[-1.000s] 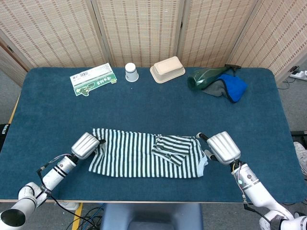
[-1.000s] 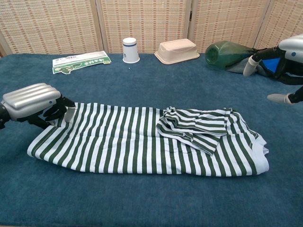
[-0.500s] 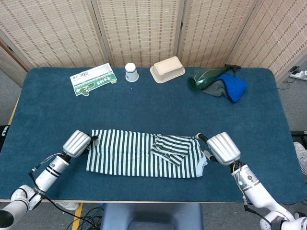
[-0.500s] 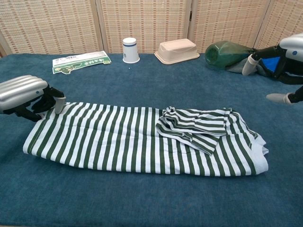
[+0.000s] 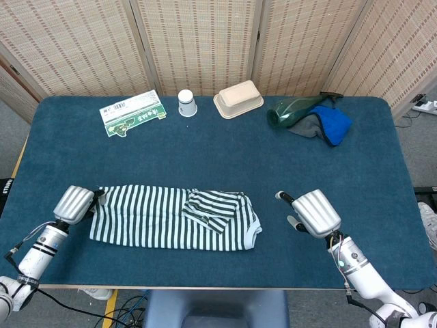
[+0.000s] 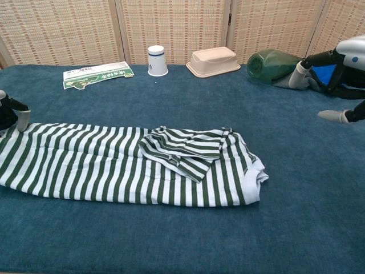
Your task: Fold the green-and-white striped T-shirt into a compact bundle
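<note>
The green-and-white striped T-shirt (image 5: 150, 217) lies folded into a long band on the blue table, left of centre, with a sleeve (image 5: 212, 207) turned over on top near its right end. The chest view shows the same shirt (image 6: 85, 162) reaching to the left border. My left hand (image 5: 74, 203) pinches the shirt's left edge; in the chest view only its fingers (image 6: 17, 117) show. My right hand (image 5: 315, 212) hovers well to the right of the shirt, fingers apart and holding nothing, and appears at the right border as the right hand (image 6: 342, 74).
Along the far edge sit a green-printed packet (image 5: 132, 113), a paper cup (image 5: 186, 103), a beige container (image 5: 238, 98), a green bottle (image 5: 293, 109) and a blue-and-grey cloth (image 5: 331, 125). The table's front edge (image 5: 205, 285) runs just below the shirt.
My left hand has drawn back to the left, dragging the whole shirt that way. The shirt's right end has slid away from my right hand, which has barely moved.
</note>
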`<state>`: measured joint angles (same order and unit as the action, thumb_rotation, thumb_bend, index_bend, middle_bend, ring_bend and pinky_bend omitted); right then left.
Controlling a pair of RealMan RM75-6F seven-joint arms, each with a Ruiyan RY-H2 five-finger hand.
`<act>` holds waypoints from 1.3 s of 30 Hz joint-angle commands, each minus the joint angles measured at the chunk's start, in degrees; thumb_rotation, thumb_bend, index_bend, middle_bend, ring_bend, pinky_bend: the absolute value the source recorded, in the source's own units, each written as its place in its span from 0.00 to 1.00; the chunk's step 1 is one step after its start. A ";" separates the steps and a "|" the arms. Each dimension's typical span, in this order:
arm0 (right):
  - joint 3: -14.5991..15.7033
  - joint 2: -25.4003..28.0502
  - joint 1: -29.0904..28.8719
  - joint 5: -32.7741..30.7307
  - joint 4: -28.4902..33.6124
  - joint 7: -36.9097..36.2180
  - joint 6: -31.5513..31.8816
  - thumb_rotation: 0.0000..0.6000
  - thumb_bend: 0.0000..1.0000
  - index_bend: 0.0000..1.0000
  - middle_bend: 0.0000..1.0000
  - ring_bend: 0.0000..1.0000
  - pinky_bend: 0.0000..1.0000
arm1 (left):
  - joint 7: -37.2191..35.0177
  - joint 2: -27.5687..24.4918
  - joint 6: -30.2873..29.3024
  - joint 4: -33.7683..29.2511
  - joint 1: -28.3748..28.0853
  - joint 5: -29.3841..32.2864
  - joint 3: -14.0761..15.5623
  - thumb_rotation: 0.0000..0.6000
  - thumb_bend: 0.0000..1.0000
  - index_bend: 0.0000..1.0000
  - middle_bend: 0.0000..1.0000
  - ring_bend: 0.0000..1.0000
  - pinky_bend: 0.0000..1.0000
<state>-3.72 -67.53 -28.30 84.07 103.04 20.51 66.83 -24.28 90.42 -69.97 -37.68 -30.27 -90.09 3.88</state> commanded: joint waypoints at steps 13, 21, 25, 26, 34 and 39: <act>-0.09 0.37 0.89 0.95 0.41 -0.73 1.09 1.00 0.31 0.27 0.93 1.00 1.00 | 1.97 -8.61 3.33 -13.45 -0.51 1.67 -2.15 1.00 0.68 0.67 0.87 0.78 0.94; 0.20 1.73 2.40 1.56 -0.02 -2.57 2.75 1.00 0.31 0.27 0.93 1.00 1.00 | 13.97 -16.16 9.88 -37.14 -5.56 5.28 -6.53 1.00 0.68 0.66 0.87 0.78 0.94; 0.27 2.28 3.20 1.77 -0.54 -3.79 3.62 1.00 0.31 0.27 0.93 1.00 1.00 | 18.22 -17.29 12.91 -45.18 -7.90 7.98 -8.93 1.00 0.68 0.66 0.87 0.78 0.94; 0.29 2.40 3.35 1.83 -0.64 -4.08 3.77 1.00 0.31 0.27 0.93 1.00 1.00 | 19.41 -17.32 13.47 -46.65 -8.45 8.55 -9.44 1.00 0.68 0.66 0.87 0.78 0.94; 0.19 3.55 4.50 2.57 -1.40 -6.18 5.15 1.00 0.31 0.27 0.93 1.00 1.00 | 33.96 -14.40 18.30 -54.49 -13.75 16.89 -13.57 1.00 0.68 0.65 0.87 0.78 0.94; 0.06 4.22 5.07 2.84 -1.50 -7.08 5.74 1.00 0.31 0.27 0.93 1.00 1.00 | 42.31 -10.70 18.97 -56.33 -16.95 23.72 -15.65 1.00 0.68 0.64 0.87 0.78 0.94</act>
<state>-3.64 -63.34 -23.27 86.88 101.56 13.45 72.53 14.22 77.48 -51.93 -92.30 -44.99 -69.88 -10.13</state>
